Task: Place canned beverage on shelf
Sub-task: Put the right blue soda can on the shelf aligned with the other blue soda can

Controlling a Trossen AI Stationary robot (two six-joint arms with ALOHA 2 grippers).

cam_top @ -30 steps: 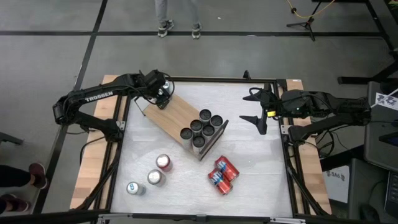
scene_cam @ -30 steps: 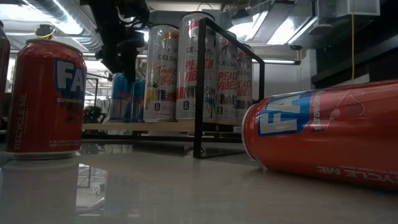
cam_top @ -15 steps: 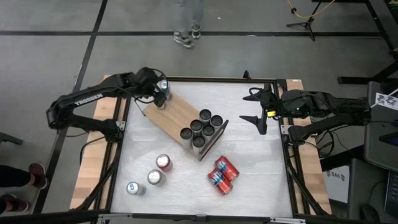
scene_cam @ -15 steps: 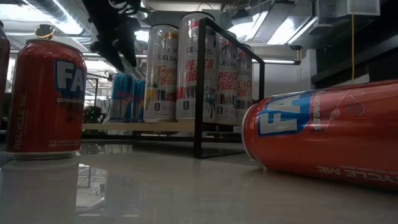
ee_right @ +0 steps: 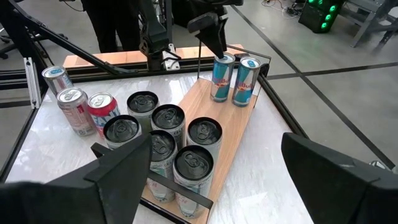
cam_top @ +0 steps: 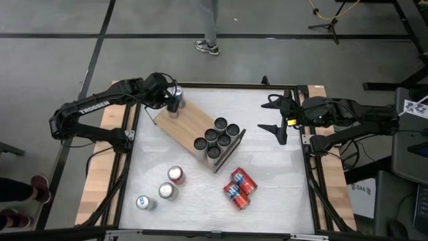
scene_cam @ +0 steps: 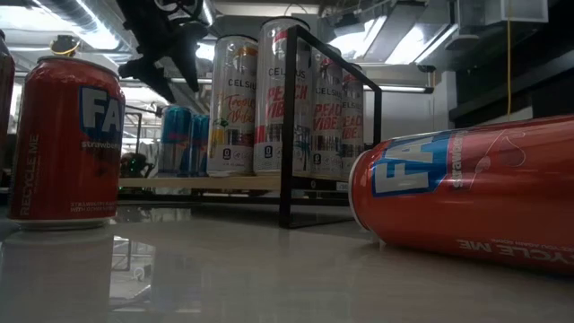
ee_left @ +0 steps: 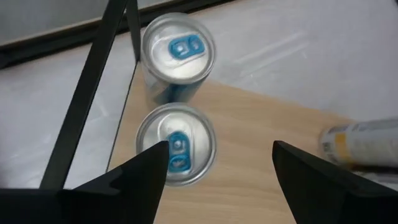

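- Light-wood shelf (cam_top: 194, 127) on its black wire frame lies diagonally across the far-left part of the white surface (cam_top: 281, 187), one end near the far-left corner, the other toward the middle.
- Two slim blue-and-silver cans (ee_left: 177, 50) stand upright side by side at the shelf's far-left end, close to its edge.
- Six taller Celsius cans (ee_right: 165, 143) stand clustered at the shelf's opposite end, against the wire rail.
- Left arm reaches from the left edge of the surface, elbow bent, wrist angled down over the shelf's far-left end.
- Left end effector (ee_left: 214, 168) hangs above the two slim cans with its fingers partly open, holding nothing; in the left wrist view one finger overlaps the nearer can's (ee_left: 176, 144) top.
- Right arm stretches in from the right edge, level and well apart from the shelf.
- Right end effector (cam_top: 275, 115) sits above the far-right part of the surface, fingers wide apart and empty.
- Three more cans (cam_top: 167, 191) stand upright near the near-left corner: one red, two silver-topped.
- Two red Fanta cans (cam_top: 239, 187) lie on their sides, touching, toward the near edge, just beside the shelf's middle-facing end.
- A person's legs (cam_top: 211, 27) show on the floor beyond the far edge.
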